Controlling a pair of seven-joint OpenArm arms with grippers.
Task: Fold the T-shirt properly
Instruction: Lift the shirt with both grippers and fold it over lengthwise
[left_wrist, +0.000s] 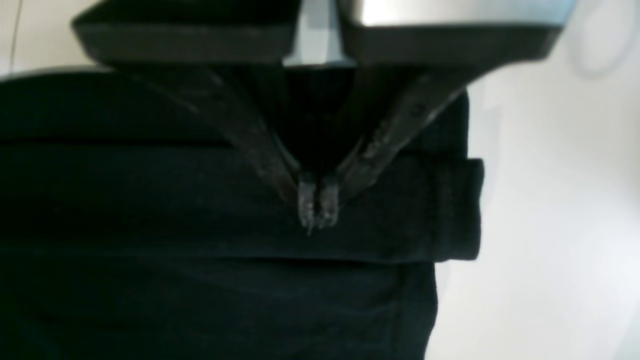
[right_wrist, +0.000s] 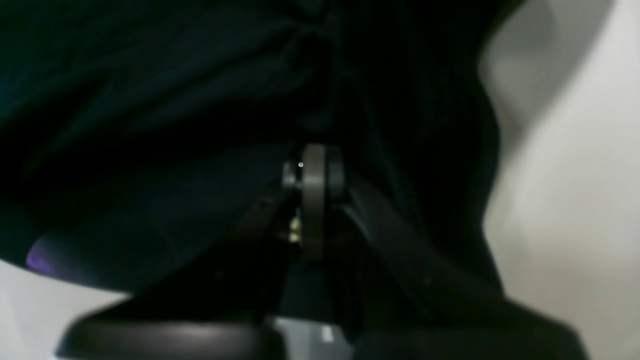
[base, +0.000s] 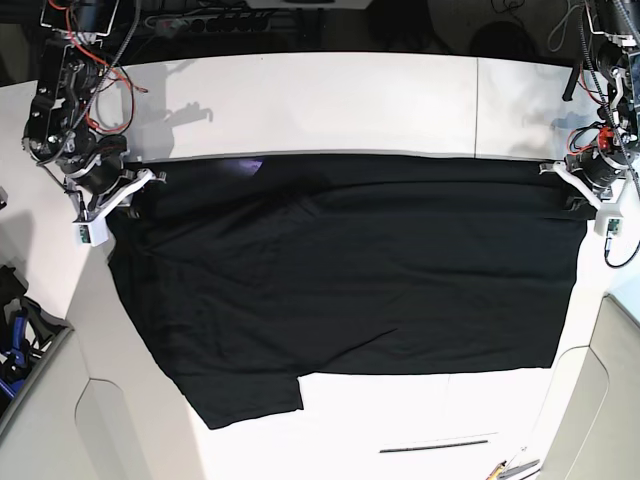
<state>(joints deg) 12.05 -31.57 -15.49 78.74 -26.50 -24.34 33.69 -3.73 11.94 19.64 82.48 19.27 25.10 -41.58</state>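
Observation:
The black T-shirt (base: 350, 270) lies spread across the white table (base: 320, 100), plain side up, with one sleeve (base: 250, 400) at the front left. A bit of purple print (base: 245, 165) shows at its straight far edge. My left gripper (left_wrist: 315, 210) is at the shirt's far right corner (base: 582, 195), fingertips pressed together on a folded band of black cloth (left_wrist: 200, 200). My right gripper (right_wrist: 312, 167) is at the far left corner (base: 128, 192), shut with black cloth (right_wrist: 175, 100) bunched around its tips. A purple patch (right_wrist: 45, 260) shows there.
A thin dark rod (base: 435, 445) and small tools (base: 515, 468) lie near the table's front right edge. A bin with blue items (base: 15, 340) stands off the left side. Cables hang behind both arms at the back corners.

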